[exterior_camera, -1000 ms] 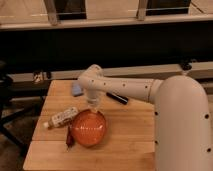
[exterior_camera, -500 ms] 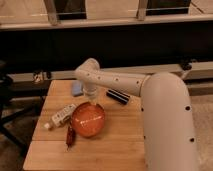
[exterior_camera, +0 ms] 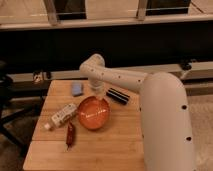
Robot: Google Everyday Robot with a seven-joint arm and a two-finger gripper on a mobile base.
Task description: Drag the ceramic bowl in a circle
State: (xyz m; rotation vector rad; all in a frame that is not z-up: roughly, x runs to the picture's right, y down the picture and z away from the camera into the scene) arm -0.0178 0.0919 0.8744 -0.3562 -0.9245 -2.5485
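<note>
The ceramic bowl [exterior_camera: 93, 113] is orange-red and sits near the middle of the wooden table [exterior_camera: 115, 145]. My white arm reaches in from the right and bends down over the bowl's far rim. My gripper [exterior_camera: 98, 96] is at the far rim of the bowl, at or just inside its edge. The arm's wrist is above the place where the gripper meets the rim.
A white bottle [exterior_camera: 61, 116] lies left of the bowl, a dark red packet [exterior_camera: 70, 135] at its front left. A blue sponge [exterior_camera: 77, 89] lies behind it and a black bar-shaped object [exterior_camera: 118, 95] at its back right. A dark wall runs behind the table.
The bowl and my gripper have moved away from the front of the table toward the back and slightly right. The arm has folded in closer over the table.
</note>
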